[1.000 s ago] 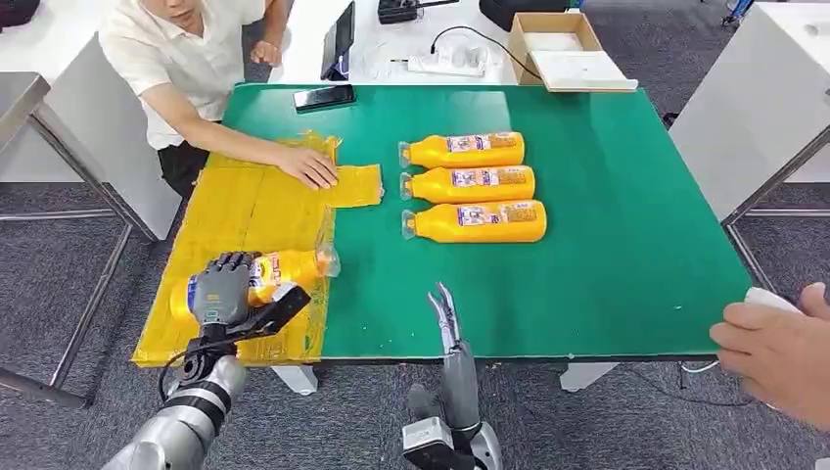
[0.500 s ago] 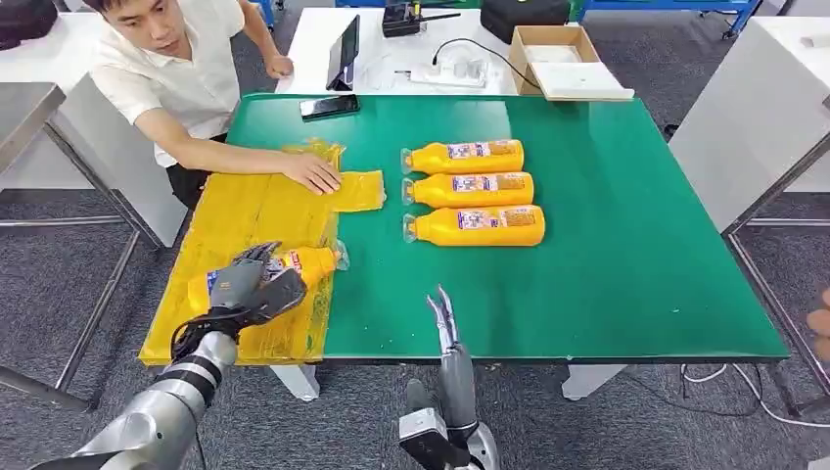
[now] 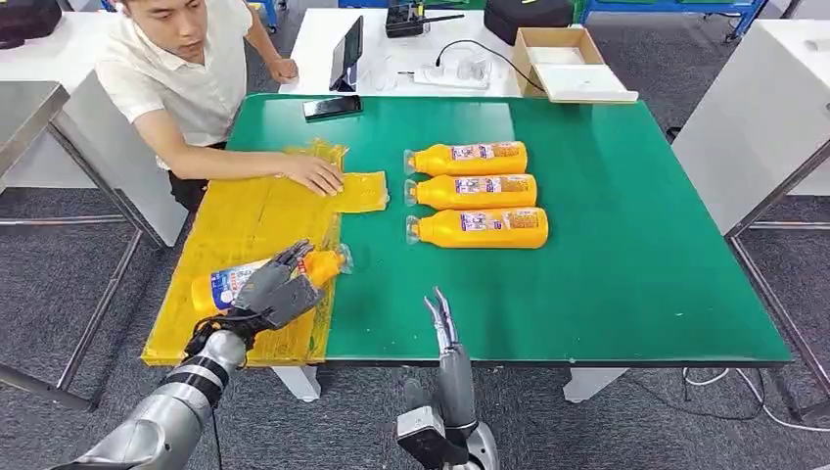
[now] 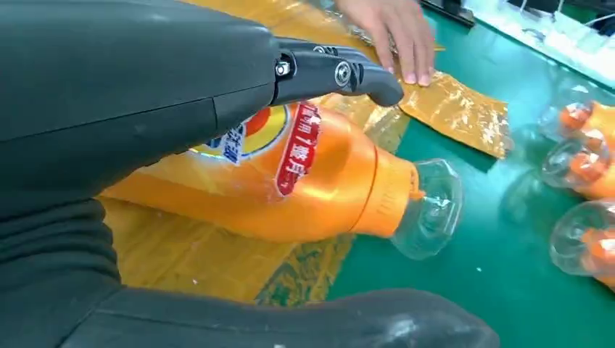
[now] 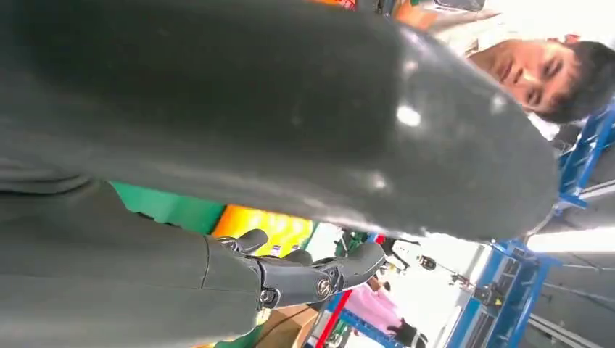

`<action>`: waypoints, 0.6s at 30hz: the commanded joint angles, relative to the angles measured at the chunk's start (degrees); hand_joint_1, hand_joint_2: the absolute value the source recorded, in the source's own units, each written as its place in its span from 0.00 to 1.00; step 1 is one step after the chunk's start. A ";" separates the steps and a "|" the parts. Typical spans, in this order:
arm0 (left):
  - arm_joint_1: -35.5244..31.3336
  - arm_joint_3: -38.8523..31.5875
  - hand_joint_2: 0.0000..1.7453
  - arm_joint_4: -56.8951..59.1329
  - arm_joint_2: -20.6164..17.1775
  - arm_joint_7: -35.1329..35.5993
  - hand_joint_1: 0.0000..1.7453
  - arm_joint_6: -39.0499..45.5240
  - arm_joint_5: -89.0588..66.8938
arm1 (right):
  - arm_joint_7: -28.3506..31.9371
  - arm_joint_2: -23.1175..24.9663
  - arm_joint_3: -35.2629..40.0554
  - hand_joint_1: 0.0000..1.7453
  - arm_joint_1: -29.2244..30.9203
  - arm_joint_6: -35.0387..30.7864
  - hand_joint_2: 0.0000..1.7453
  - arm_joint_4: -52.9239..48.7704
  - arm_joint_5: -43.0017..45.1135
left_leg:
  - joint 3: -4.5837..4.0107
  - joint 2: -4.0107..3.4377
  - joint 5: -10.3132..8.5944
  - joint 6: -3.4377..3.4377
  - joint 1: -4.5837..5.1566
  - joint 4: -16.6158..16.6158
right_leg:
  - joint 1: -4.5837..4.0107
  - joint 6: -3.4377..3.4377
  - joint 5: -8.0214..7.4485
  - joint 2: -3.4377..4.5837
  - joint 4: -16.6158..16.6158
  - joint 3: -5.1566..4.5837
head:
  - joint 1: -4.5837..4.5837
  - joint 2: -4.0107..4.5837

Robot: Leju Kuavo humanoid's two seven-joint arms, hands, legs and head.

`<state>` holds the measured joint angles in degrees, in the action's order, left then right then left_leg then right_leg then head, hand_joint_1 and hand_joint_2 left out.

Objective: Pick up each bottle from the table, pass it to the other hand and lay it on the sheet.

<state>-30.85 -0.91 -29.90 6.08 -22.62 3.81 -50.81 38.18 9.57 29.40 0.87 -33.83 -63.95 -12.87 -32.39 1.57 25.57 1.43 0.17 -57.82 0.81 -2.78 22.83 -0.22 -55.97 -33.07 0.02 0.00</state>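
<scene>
Now the bottle [image 3: 264,276] is lying on the sheet [image 3: 235,220]; the left hand [image 3: 276,292], fingers spread, should be lifted straight clear; the right hand [image 3: 442,321] is held empty, fingers straight.

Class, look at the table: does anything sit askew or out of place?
Yes: the yellow sheet overhangs the table's left edge, crumpled where a person's hand presses it. The three bottles lie neatly parallel.

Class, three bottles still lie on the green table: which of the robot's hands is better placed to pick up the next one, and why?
Right. The right hand is empty, nearer the three bottles; the left hand hovers over the bottle on the sheet.
</scene>
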 commanded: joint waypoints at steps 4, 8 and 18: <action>14.68 9.55 1.00 -28.52 6.10 -16.00 0.00 27.71 38.37 | 1.82 -0.80 0.65 0.00 0.26 -2.70 0.00 2.49 1.55 | -0.44 -0.23 0.03 -0.06 -0.04 -0.02 | -0.05 0.07 -0.03 0.03 0.04 -0.50 | 0.02 0.00; 16.10 10.86 1.00 -32.31 6.50 -16.15 0.00 27.17 42.84 | 1.82 -0.96 0.82 0.00 0.18 -2.15 0.00 1.93 2.93 | -0.95 -0.42 0.03 -0.05 -0.05 -0.08 | -0.06 0.17 -0.13 0.12 -0.02 -1.07 | 0.00 0.02; 16.03 11.36 1.00 -31.77 5.75 -16.17 0.00 27.37 43.79 | 1.82 -1.00 0.77 0.00 0.26 -2.07 0.00 1.96 3.00 | -1.28 -0.44 0.00 -0.03 -0.04 -0.03 | -0.04 0.14 -0.17 0.17 0.02 -1.45 | 0.00 0.02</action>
<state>-14.63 8.83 -60.30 12.31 -37.90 31.10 -7.48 38.18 9.53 29.27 0.31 -35.04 -63.49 -10.16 -33.73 1.18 25.55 1.45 0.15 -57.88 0.79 -2.70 22.65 -0.05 -55.98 -34.58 0.02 0.02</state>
